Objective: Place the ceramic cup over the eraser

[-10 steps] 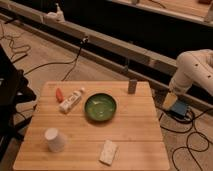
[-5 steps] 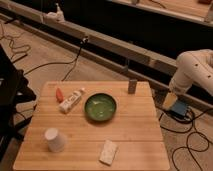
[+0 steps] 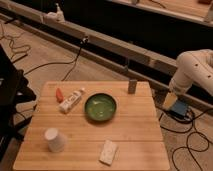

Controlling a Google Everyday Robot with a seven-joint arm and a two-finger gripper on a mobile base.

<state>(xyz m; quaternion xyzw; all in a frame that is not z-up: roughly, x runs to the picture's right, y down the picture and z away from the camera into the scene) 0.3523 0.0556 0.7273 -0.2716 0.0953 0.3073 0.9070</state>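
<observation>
Wood table point(image 3: 137, 132), all items sitting on top. My arm point(image 3: 196, 67) is off the table's right side, bent downward. My gripper point(image 3: 173, 90) hangs well above table height past the right edge, level with the back corner, above a blue box point(image 3: 177, 108) on the floor. It's nowhere near the cup. Jaw state: can't tell from this view.

Ceramic cup point(image 3: 55, 140): white, front-left area of the table, standing alone, nothing touching it. The mouth is down.

Eraser point(image 3: 132, 86): dark grey block, upright, at the back edge toward the right. It's well apart from the cup, roughly diagonal across the table. Of everything on the table it's the closest to my gripper, but there's a clear gap between them.

Green bowl point(image 3: 100, 107) sits mid-table, between cup and eraser. White tube point(image 3: 71, 100) lies at an angle just left of the bowl, with a small orange piece point(image 3: 59, 94) beside its far end. Flat white speckled block point(image 3: 108, 151) lies near the front edge, right of the cup and in front of the bowl.

Cables point(image 3: 47, 64) trail on the floor behind and to the left.
</observation>
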